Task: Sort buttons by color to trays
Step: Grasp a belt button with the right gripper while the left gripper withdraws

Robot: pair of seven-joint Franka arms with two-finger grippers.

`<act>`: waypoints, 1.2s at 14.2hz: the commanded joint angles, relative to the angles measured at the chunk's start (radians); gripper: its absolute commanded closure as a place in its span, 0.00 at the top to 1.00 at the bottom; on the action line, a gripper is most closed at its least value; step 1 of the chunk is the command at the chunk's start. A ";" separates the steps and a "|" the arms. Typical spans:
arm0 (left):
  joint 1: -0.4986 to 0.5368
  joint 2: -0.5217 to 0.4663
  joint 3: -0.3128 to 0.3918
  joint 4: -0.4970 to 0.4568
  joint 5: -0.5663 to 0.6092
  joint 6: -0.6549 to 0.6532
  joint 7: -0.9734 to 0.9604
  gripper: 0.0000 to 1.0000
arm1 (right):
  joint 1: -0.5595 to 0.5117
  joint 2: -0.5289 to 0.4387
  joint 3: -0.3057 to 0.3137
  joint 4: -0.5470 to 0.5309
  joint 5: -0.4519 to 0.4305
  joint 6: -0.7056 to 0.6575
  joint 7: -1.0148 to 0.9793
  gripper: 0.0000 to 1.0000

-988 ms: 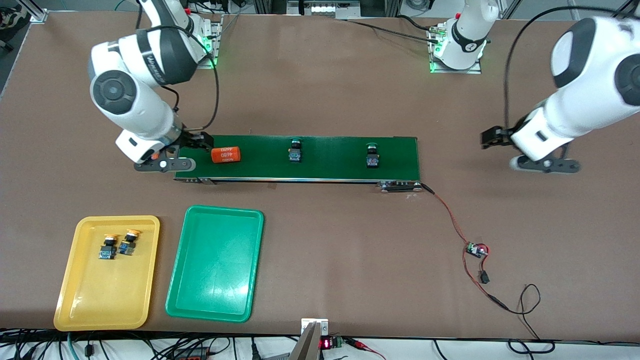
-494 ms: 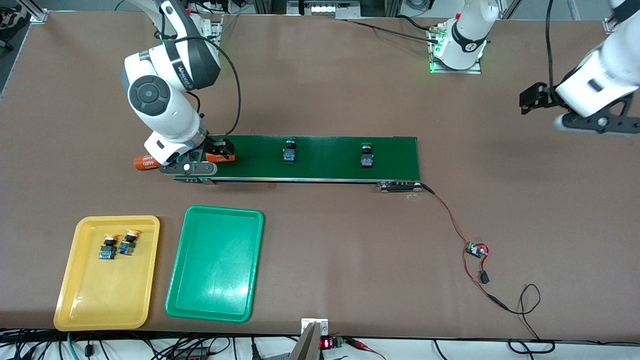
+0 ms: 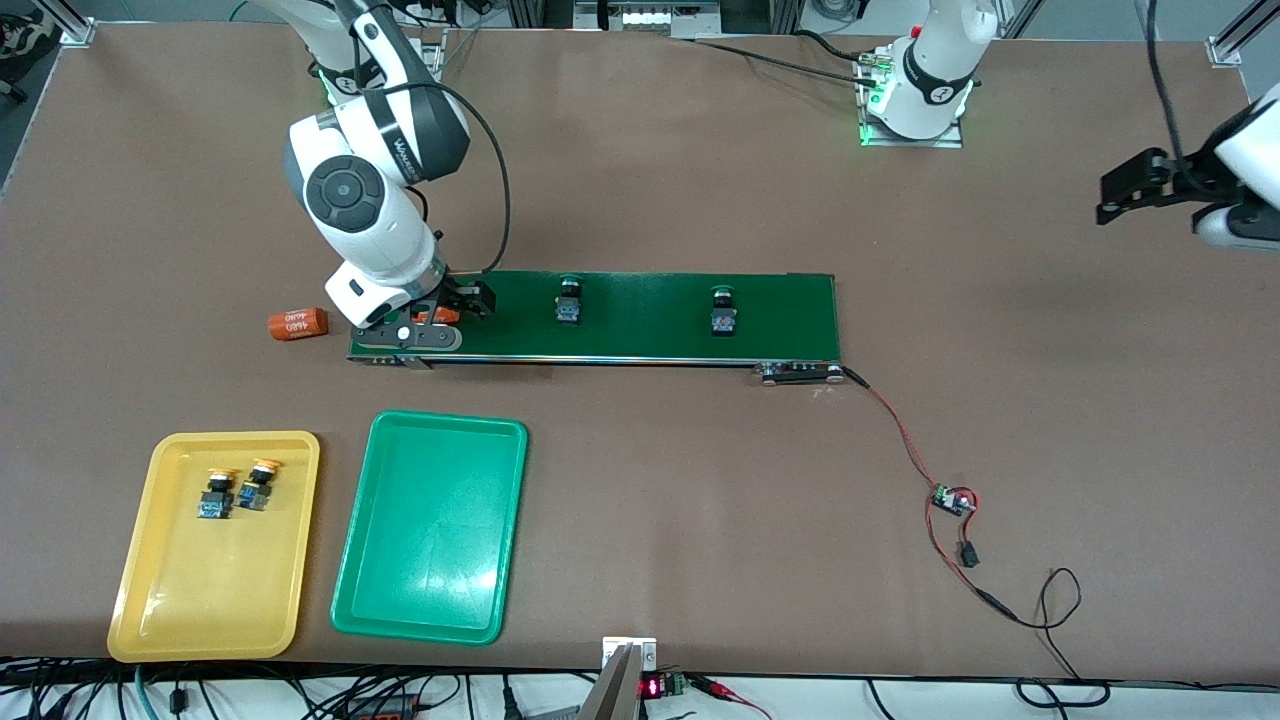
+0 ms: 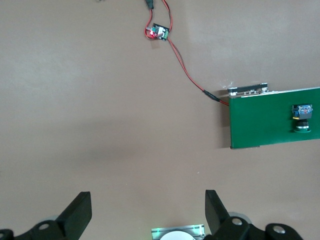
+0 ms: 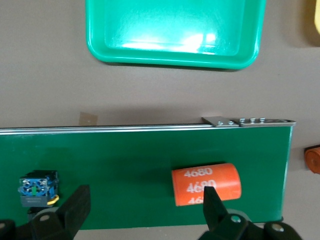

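Two green-capped buttons [image 3: 568, 303] [image 3: 723, 313] lie apart on the dark green conveyor belt [image 3: 640, 320]; one button [image 5: 39, 189] shows in the right wrist view, one button [image 4: 301, 117] in the left. Two yellow-capped buttons [image 3: 215, 495] [image 3: 258, 487] lie in the yellow tray [image 3: 200, 600]. The green tray [image 3: 430, 560] beside it holds nothing. My right gripper [image 3: 415, 330] [image 5: 145, 205] hangs open over the belt's end toward the right arm, one finger over an orange "4680" cylinder [image 5: 206, 184]. My left gripper [image 3: 1230, 225] [image 4: 147, 212] is open over bare table.
A second orange cylinder [image 3: 298, 324] lies on the table just off the belt's end. A red wire runs from the belt's other end to a small circuit board [image 3: 952, 499]. Cables hang along the table's front edge.
My right gripper has moved from off the belt's end to over the cylinder on the belt. The buttons have drifted toward the right arm's end. My left arm has pulled away toward the table's edge.
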 commanded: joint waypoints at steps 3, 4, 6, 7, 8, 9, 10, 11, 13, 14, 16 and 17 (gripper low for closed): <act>-0.002 -0.004 0.009 -0.008 -0.007 0.030 0.035 1.00 | 0.017 0.003 -0.006 -0.015 0.003 0.032 0.034 1.00; -0.011 -0.023 0.009 -0.042 -0.003 0.079 0.036 1.00 | 0.019 0.006 -0.006 -0.015 0.003 0.034 0.034 1.00; -0.031 -0.026 0.009 -0.092 -0.005 0.140 0.036 1.00 | 0.020 0.013 -0.006 -0.017 0.003 0.046 0.034 1.00; -0.031 -0.021 0.009 -0.099 -0.005 0.154 0.035 1.00 | 0.022 0.018 -0.006 -0.019 0.003 0.055 0.034 1.00; -0.031 -0.015 0.009 -0.105 -0.003 0.167 0.032 1.00 | 0.027 0.024 -0.006 -0.022 0.003 0.070 0.034 1.00; -0.031 -0.008 0.009 -0.114 -0.003 0.168 0.009 1.00 | 0.027 0.030 -0.006 -0.022 0.003 0.078 0.034 1.00; -0.022 0.003 0.009 -0.113 -0.003 0.168 -0.020 1.00 | 0.027 0.033 -0.006 -0.022 0.003 0.081 0.034 1.00; -0.020 0.006 0.009 -0.109 -0.002 0.173 -0.021 1.00 | 0.027 0.036 -0.006 -0.022 0.003 0.086 0.035 1.00; -0.019 0.011 0.008 -0.111 -0.002 0.185 -0.030 1.00 | 0.027 0.044 -0.006 -0.022 0.003 0.087 0.034 1.00; -0.019 0.015 0.005 -0.111 -0.002 0.209 -0.030 1.00 | 0.036 0.049 -0.006 -0.022 0.003 0.087 0.034 1.00; -0.023 0.020 -0.007 -0.106 -0.002 0.219 -0.031 1.00 | 0.042 0.050 -0.006 -0.022 0.006 0.087 0.034 1.00; -0.022 0.017 -0.007 -0.108 -0.002 0.214 -0.030 1.00 | 0.043 0.053 -0.006 -0.022 0.022 0.087 0.032 1.00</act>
